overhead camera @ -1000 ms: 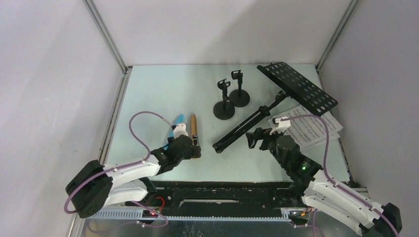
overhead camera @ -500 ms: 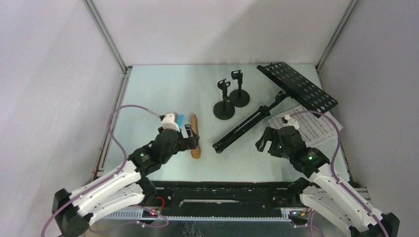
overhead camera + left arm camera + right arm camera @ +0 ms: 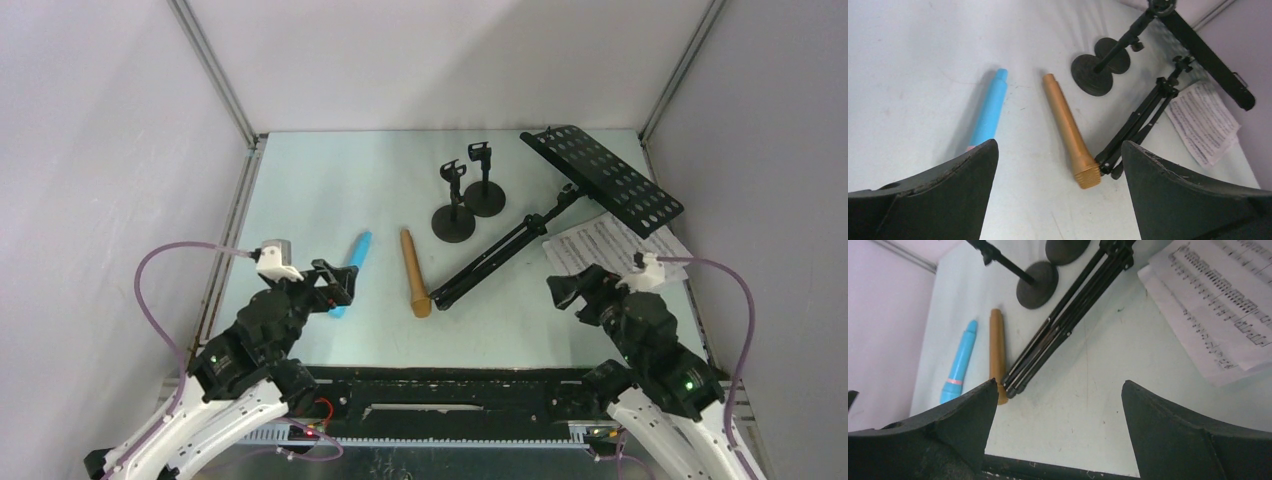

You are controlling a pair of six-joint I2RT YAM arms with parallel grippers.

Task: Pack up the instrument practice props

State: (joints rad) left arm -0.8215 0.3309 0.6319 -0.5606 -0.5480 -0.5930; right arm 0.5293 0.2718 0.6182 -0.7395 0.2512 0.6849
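Pale green desk (image 3: 330, 190), grey walls around it, and both arms sat low at the near edge. The left claw (image 3: 337, 282) gaped wide and empty over the near end of the light-blue microphone (image 3: 358, 250). The tan microphone (image 3: 414, 285) lay flat just beside it, head right at the foot of the tipped-over music rack (image 3: 500, 255). The right claw (image 3: 565, 290) stood spread too, holding nothing, near the sheet-music pages (image 3: 600, 240). Two clip holders (image 3: 455, 215) stood upright, bases close together.
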